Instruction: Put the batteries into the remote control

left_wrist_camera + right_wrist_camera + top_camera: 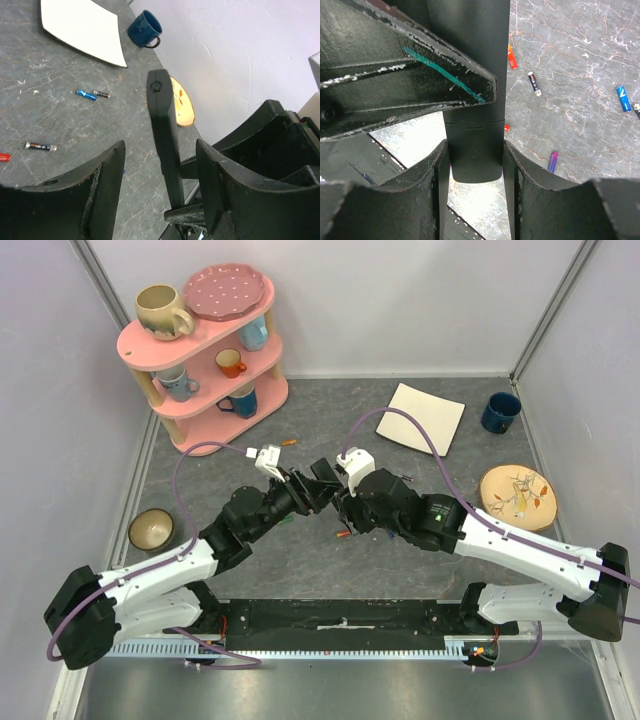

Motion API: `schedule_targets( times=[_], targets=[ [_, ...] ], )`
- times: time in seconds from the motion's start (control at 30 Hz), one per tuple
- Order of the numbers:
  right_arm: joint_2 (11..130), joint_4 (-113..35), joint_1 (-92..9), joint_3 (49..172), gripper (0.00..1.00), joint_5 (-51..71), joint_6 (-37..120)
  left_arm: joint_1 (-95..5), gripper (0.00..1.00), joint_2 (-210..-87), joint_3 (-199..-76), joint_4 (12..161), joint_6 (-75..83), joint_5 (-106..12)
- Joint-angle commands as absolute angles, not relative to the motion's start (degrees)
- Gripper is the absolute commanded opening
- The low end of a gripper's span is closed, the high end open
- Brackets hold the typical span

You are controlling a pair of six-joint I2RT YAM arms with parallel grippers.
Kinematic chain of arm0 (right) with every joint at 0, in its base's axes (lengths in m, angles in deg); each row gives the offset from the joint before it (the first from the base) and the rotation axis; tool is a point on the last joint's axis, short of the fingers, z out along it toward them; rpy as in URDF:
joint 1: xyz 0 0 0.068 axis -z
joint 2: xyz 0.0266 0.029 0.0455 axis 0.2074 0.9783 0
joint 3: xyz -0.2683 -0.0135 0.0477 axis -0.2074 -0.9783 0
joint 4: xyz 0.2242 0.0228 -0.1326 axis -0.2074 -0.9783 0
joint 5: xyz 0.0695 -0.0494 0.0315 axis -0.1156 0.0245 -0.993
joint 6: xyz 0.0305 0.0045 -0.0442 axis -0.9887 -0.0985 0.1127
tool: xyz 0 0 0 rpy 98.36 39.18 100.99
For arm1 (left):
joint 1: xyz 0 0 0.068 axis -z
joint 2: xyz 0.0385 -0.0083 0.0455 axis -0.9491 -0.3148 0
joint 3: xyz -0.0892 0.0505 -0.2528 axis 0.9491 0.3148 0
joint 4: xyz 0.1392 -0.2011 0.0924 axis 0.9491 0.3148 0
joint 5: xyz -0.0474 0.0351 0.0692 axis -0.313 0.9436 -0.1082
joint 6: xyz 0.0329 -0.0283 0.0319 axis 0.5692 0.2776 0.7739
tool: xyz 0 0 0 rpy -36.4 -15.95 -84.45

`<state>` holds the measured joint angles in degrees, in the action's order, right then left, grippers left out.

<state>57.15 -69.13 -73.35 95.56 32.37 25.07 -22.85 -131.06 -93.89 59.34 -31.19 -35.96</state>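
Grey stone-look table (400,570), matt and veined, carries every item. Near left: a round glazed bowl (151,530), dark outside and beige within. Centre, raised off the surface between the two arms: the remote control (164,120), a slim, flat, smooth black bar with a rounded end. Right gripper (476,150): its scuffed black fingers press against both long edges of the bar near that end and are clamped on it. Left gripper (160,145): its curved black fingers straddle the bar edge-on with a gap on each side, so they are parted and not touching it. One of these fingers, marked with a teal stripe, hides much of the bar in the right wrist view. The batteries (534,83) lie loose on the table under and around the arms. They are small cylinders, among them an orange battery (512,56), a blue battery (623,98) and a purple battery (553,162). Another orange one (289,443) sits just beyond the left wrist. Farther right: a round wooden plate (516,497) painted with leafy sprigs. Beyond it: a square white plate (425,418), thin and flat, with a navy mug (500,412) beside it. Far left corner: a pink three-tier shelf (205,350) on pale wooden posts. It holds several mugs, with a pink dotted plate (225,290) on top.
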Motion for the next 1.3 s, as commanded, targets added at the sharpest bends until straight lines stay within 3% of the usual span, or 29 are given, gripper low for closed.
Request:
schedule_targets(
  times=[0.0, 0.7, 0.9, 1.1, 1.17, 1.27],
  targets=[
    [56.0, -66.6, -73.7, 95.3, 0.39, 32.1, 24.2, -22.5, 0.61, -132.5, -95.4, 53.7, -32.0, -34.6],
    [55.8, -66.2, -73.7, 94.7, 0.4, 32.3, 23.9, -21.6, 0.43, -134.5, -93.9, 51.0, -32.5, -35.4],
    [55.7, -66.2, -73.7, 94.7, 0.41, 32.4, 23.9, -21.5, 0.28, -134.5, -93.5, 50.5, -32.5, -35.4],
    [54.4, -66.2, -73.7, 94.5, 0.55, 33.8, 23.6, -21.6, 0.17, -134.3, -92.6, 49.3, -32.8, -35.4],
    [53.9, -66.3, -73.7, 94.5, 0.58, 34.0, 23.4, -21.5, 0.08, -134.3, -92.4, 49.2, -32.9, -35.2],
    [53.0, -67.5, -73.6, 95.3, 0.76, 33.6, 23.2, -21.6, 0.02, -133.8, -92.3, 49.1, -32.9, -34.4]
  ],
)
